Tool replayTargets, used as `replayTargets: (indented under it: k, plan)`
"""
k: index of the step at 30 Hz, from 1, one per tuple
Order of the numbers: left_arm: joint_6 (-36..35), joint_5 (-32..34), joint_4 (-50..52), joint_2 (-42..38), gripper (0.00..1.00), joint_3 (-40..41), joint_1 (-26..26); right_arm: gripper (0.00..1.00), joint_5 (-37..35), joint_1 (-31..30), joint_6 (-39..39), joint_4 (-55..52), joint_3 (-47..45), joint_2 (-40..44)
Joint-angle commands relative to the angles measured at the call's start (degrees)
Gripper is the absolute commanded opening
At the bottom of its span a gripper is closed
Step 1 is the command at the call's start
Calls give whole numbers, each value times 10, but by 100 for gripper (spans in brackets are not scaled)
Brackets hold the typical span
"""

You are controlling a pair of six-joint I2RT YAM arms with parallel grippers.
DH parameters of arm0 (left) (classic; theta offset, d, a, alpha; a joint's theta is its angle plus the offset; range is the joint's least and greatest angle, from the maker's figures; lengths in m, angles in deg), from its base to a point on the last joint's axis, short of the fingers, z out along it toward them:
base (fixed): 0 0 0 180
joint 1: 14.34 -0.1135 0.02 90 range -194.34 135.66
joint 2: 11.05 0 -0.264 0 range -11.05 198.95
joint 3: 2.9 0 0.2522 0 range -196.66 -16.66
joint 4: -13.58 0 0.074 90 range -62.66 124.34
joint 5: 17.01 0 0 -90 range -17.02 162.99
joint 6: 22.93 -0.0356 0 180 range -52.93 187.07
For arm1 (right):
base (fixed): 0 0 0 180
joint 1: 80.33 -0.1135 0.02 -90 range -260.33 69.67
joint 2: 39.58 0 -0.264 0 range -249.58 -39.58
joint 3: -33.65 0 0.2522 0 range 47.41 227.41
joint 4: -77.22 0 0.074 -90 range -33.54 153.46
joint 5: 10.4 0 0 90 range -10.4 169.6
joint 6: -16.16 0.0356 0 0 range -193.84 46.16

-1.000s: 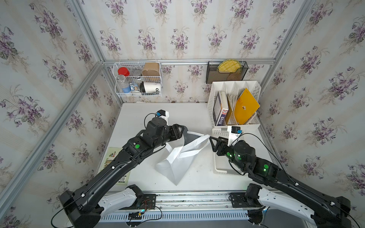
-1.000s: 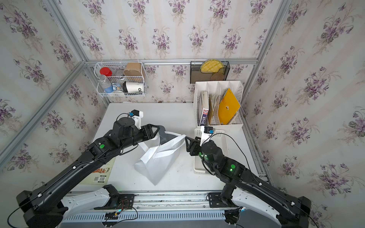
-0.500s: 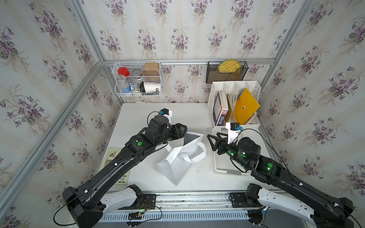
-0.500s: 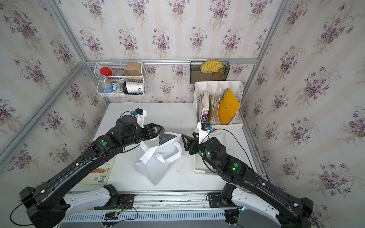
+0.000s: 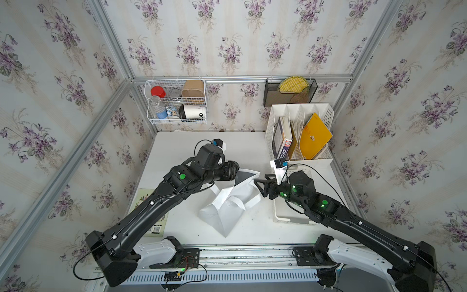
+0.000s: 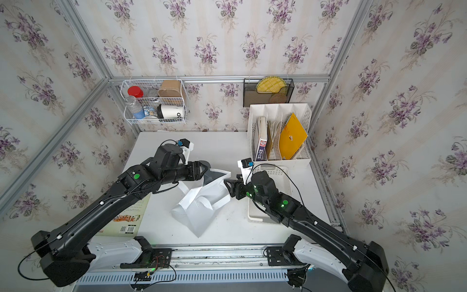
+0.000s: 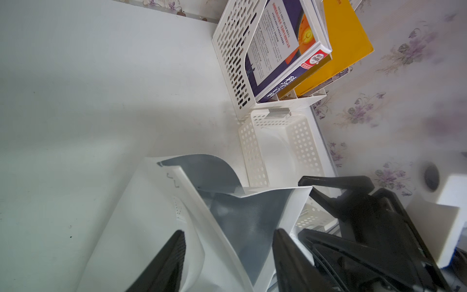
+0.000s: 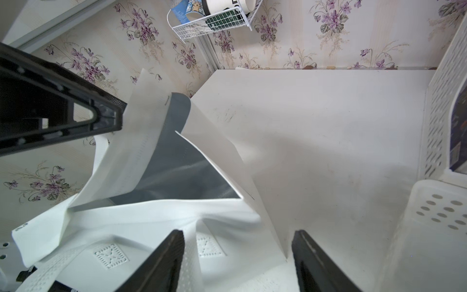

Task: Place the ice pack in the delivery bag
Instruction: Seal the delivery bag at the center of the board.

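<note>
The delivery bag (image 5: 227, 207) (image 6: 199, 209) lies crumpled in the middle of the table, white outside, with silver lining showing at its mouth. My left gripper (image 5: 236, 168) (image 6: 206, 166) is at the far side of the mouth. In the left wrist view its jaws (image 7: 228, 231) stand open, with the bag's rim (image 7: 192, 202) and lining between them. My right gripper (image 5: 259, 185) (image 6: 227, 185) is open at the bag's right edge. In the right wrist view its jaws (image 8: 237, 231) straddle a corner of the bag (image 8: 151, 220). The ice pack is out of view.
A low white perforated tray (image 5: 285, 217) (image 7: 278, 141) lies under the right arm. Behind it stands a white file rack (image 5: 300, 134) with books and a yellow folder. A wire basket (image 5: 177, 101) and a black mesh holder (image 5: 290, 92) hang on the back wall. A booklet (image 6: 126, 220) lies at the table's left edge.
The bag's top and strap have slumped and drawn in toward the left gripper. My right gripper has opened a little wider and shifted left against the bag's edge.
</note>
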State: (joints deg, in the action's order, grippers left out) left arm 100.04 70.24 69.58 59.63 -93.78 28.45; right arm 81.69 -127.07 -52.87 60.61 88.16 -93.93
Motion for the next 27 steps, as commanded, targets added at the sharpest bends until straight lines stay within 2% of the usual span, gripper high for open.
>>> replayTargets:
  k: [1, 4, 8, 15, 19, 21, 24, 27]
  plan:
    - [-30, 0, 23, 10, 57, -10, 0, 73, 50, 14, -19, 44, -4, -9]
    - [-32, -15, 15, 18, 56, -14, 0, 75, 77, 26, -29, 60, -5, -24]
    - [-34, 3, 25, 28, 56, -28, 0, 75, 114, 34, -40, 97, -12, -36]
    - [-56, 44, 55, 50, 32, -53, 0, 66, 157, 39, -32, 150, -18, -60]
    - [-65, 49, 61, 65, 27, -66, 0, 58, 168, 40, -22, 182, -27, -61]
    - [-68, 49, 62, 69, 26, -70, 0, 58, 182, 41, -18, 198, -32, -61]
    - [-72, 53, 60, 71, 19, -73, 0, 59, 185, 42, -20, 205, -35, -60]
    - [-76, 57, 61, 70, 18, -73, 0, 64, 171, 54, -22, 196, -39, -55]
